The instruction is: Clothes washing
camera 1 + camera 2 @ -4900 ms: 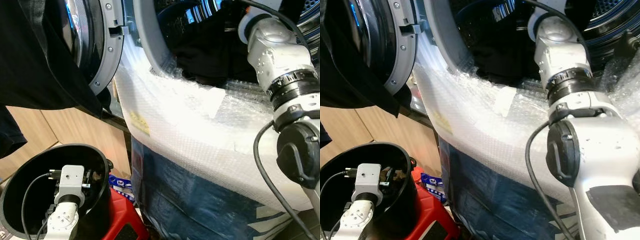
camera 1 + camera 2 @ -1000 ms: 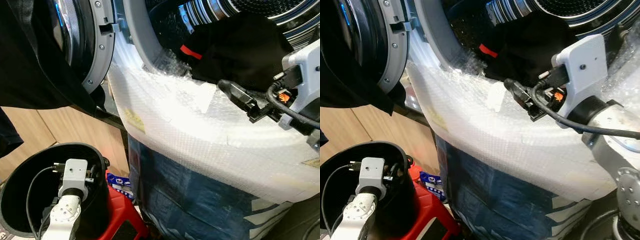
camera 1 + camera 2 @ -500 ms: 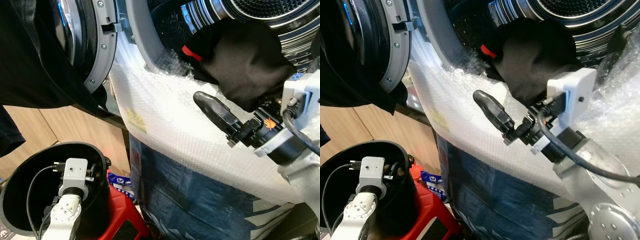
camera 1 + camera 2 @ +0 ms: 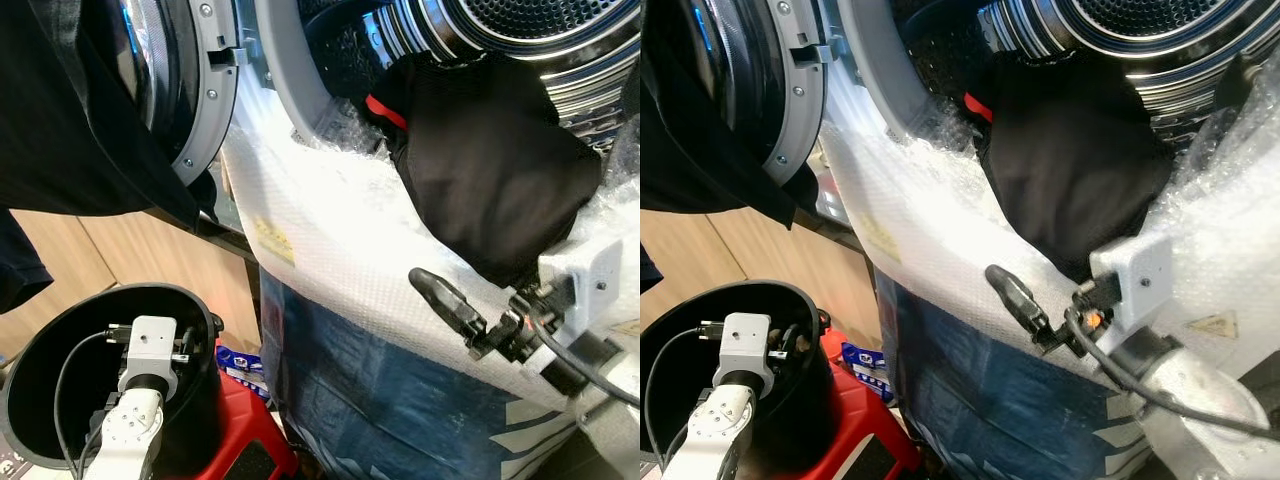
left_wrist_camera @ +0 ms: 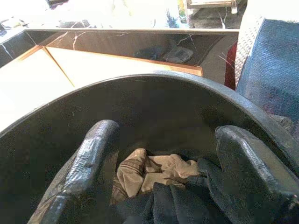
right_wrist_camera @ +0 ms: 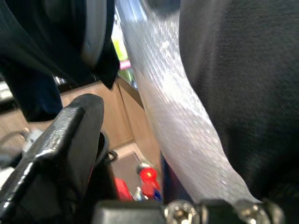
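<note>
a black garment hangs out of the washing machine drum, draped over the bubble-wrapped front below the opening. the right gripper sits just under the cloth's lower edge; whether its fingers are apart or together cannot be told. the left gripper is spread open inside a black bucket, above beige and dark clothes.

- Light wood cabinet panels fill the left middle of the frame, in warm tone.
- A red plastic canister stands at bottom centre.
- Bright glare washes the centre.
</note>
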Available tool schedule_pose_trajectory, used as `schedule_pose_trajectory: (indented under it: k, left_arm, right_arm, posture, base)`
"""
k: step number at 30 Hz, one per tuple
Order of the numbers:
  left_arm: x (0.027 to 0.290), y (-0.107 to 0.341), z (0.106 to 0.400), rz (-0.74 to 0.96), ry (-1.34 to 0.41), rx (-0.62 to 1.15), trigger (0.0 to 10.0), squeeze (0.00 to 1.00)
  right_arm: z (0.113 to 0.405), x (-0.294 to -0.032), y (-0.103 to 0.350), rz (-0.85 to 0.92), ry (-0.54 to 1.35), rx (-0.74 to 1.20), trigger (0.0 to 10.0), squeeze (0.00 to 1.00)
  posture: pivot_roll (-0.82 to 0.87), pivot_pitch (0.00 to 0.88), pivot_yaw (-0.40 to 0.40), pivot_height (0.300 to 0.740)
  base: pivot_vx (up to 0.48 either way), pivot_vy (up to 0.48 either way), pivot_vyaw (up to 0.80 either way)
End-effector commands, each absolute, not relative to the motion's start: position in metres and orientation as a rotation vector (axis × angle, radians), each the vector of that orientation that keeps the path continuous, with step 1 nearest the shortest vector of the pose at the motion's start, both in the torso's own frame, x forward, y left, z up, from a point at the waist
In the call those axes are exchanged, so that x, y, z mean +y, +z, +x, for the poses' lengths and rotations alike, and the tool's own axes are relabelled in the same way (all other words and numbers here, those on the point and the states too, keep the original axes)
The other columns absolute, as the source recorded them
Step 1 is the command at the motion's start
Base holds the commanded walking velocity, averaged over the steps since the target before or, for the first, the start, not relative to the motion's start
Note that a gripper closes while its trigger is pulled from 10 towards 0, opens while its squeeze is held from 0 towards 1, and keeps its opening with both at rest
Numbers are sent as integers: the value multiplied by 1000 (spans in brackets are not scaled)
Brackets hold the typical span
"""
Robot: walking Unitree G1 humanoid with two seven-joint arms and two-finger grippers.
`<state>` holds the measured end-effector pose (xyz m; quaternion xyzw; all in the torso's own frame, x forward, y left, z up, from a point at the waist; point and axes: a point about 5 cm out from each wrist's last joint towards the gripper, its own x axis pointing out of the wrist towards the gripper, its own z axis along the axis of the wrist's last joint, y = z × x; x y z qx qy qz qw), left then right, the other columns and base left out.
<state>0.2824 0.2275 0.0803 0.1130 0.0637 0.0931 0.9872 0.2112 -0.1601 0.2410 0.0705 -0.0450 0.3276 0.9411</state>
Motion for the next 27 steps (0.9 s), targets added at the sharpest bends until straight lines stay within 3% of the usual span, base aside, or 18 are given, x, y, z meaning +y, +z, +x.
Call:
schedule_pose_trajectory:
  k: [1,6,9,11,25,26,27]
  left_arm:
    - [229,80,281,221,196,126,10000,0]
    - [228,80,281,216,196,123,10000,0]
    - [228,80,281,216,196,120,10000,0]
    - [228,80,281,214,199,118,10000,0]
    - [228,81,280,217,198,116,10000,0]
    - [228,81,280,216,198,117,10000,0]
    - [228,81,280,216,198,117,10000,0]
  right_arm:
    - [208,-159,243,179,692,-126,10000,0]
    - [191,-160,253,378,802,-309,10000,0]
    - [189,-168,253,483,769,-367,10000,0]
    - [192,-168,239,436,731,-283,10000,0]
    - [197,-168,240,448,722,-303,10000,0]
    - [197,-167,240,429,733,-300,9255,0]
    - [197,-167,240,429,733,-300,9255,0]
  posture:
    - [88,99,24,740]
    - [92,93,21,740]
    - [94,93,18,740]
    - [90,93,19,740]
    - [95,92,19,740]
    - [95,92,19,740]
    - [95,92,19,740]
  base:
    - [0,0,0]
    - [0,0,0]
    - [0,0,0]
    - [0,0,0]
    - [0,0,0]
    - [0,0,0]
    - [0,0,0]
